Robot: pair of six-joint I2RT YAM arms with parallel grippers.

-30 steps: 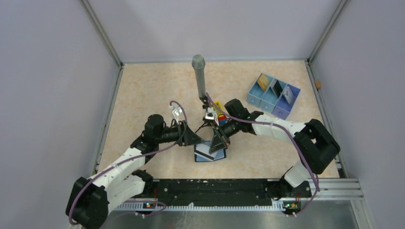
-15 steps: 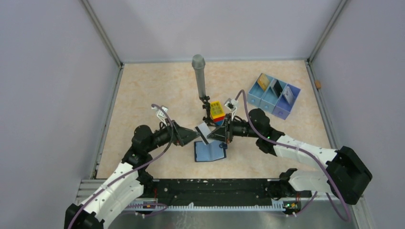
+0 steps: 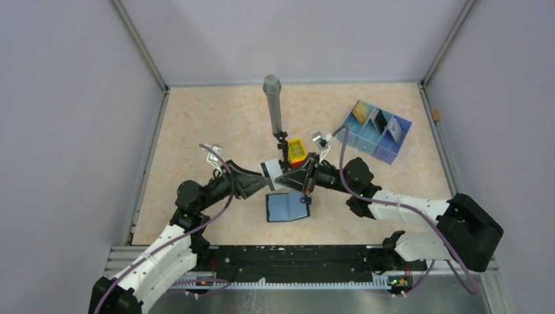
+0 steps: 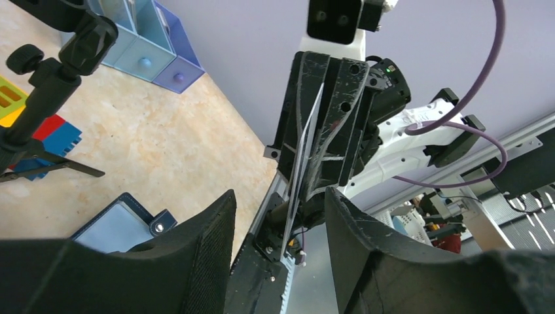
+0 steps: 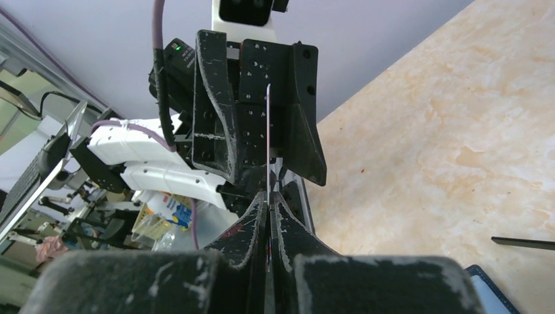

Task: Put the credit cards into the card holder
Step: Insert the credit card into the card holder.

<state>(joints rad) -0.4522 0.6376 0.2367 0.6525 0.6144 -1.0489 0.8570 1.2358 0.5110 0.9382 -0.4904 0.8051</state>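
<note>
While both arms stretched in from the bottom of the top view, elbows low and forearms converging at mid-frame, we saw the card holder (image 3: 286, 208) lying open on the mottled beige table (image 3: 196, 124). It was navy outside and lighter blue within, with one snap tab showing. Just above it the right gripper (image 3: 285, 176) was clamped on one thin pale card (image 3: 271, 171), held on edge. The left gripper (image 3: 260, 182) faced it, its textured black fingers (image 4: 196, 261) spread either side of that card with gaps showing. Further up stood one yellow-topped brick block (image 3: 296, 150) and one grey cylinder (image 3: 272, 104) on a black stand. At upper right, one blue three-compartment tray (image 3: 383, 155) held three credit cards (image 3: 359, 112): gold, dark, pale.
</note>
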